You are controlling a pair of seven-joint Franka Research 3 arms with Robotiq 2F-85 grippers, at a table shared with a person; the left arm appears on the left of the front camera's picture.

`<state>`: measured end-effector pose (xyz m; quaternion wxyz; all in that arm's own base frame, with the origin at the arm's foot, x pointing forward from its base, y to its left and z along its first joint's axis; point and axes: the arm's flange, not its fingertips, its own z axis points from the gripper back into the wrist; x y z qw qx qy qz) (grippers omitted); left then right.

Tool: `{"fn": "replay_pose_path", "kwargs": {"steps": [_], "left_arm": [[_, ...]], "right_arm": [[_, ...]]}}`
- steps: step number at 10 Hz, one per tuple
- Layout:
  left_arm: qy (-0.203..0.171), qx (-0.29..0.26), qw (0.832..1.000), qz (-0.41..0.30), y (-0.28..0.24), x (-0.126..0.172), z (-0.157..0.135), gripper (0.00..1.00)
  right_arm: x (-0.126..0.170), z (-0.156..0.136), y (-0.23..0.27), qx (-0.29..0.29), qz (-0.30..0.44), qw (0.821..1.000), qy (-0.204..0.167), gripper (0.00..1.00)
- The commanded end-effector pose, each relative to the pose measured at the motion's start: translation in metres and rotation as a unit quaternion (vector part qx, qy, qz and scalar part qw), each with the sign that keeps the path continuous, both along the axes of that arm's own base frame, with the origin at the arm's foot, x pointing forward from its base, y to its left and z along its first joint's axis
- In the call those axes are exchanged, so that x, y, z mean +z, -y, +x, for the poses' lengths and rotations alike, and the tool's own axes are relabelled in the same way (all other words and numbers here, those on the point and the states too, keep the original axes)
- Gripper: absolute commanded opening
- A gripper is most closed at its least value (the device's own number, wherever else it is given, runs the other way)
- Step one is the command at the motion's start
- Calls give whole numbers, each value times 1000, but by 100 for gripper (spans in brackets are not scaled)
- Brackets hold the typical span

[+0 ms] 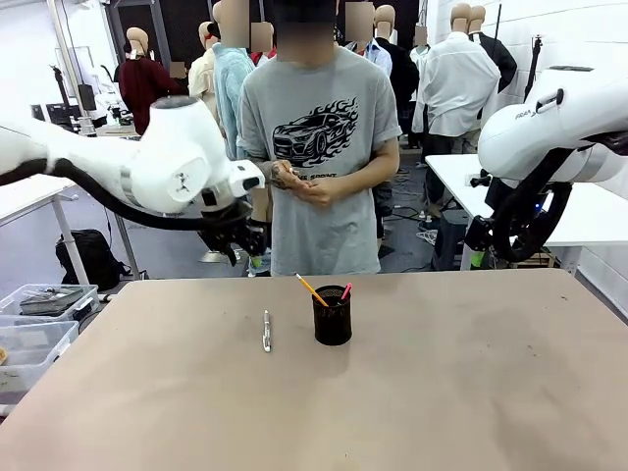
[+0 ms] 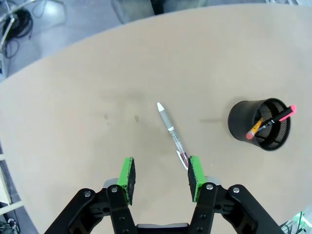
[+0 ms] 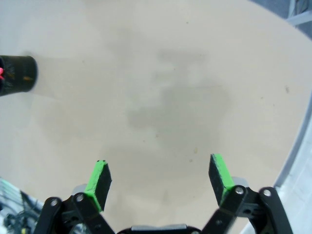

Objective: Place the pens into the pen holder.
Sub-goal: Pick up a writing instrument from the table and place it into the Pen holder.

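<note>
At far left, plastic bins [image 1: 39,319] are sitting beside the table [image 1: 471,402]. You're seeing the L arm [image 1: 167,157] reaching in from that side, w/ the L gripper [image 1: 235,238] hanging well above the tabletop near the far edge. In its wrist view the L gripper [image 2: 160,162] is standing approx half open & gripping nothing. It's looking down on the silver pen [image 2: 171,131], one end showing just beside a green pad [image 2: 193,170]. In the front view that silver pen [image 1: 266,331] is lying flat on the table, just left of the pen holder [image 1: 332,319], not touching it. The pen holder is standing upright at mid-table & is carrying two: the orange pencil [image 1: 311,289] leaning left, the black pen [image 1: 345,291] w/ pink end leaning right. Behind it the person [image 1: 319,137] is standing at the far side, hands [image 1: 299,183] together at the waist. At right, the R arm [image 1: 549,137] is hanging high off the table. The R gripper [image 3: 159,163] is spreading fully wide, nothing btwn its pads, over bare tabletop; the pen holder [image 3: 17,73] is showing at that view's left edge.
</note>
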<state>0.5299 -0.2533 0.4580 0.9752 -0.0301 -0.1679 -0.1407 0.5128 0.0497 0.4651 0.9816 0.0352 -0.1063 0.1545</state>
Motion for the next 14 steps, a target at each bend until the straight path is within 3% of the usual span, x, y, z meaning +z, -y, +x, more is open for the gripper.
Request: {"fn": "replay_pose_path", "kwargs": {"steps": [1,8,14], "left_arm": [[-32,23,999,-3,7,-9,21,58],[-129,27,991,5,30,-88,28,58],[-155,42,987,7,38,-125,32,58]], "right_arm": [[-1,1,1,4,-1,1000,5,100],[-1,1,1,4,-1,1000,5,100],[-1,1,1,4,-1,1000,5,100]]}}
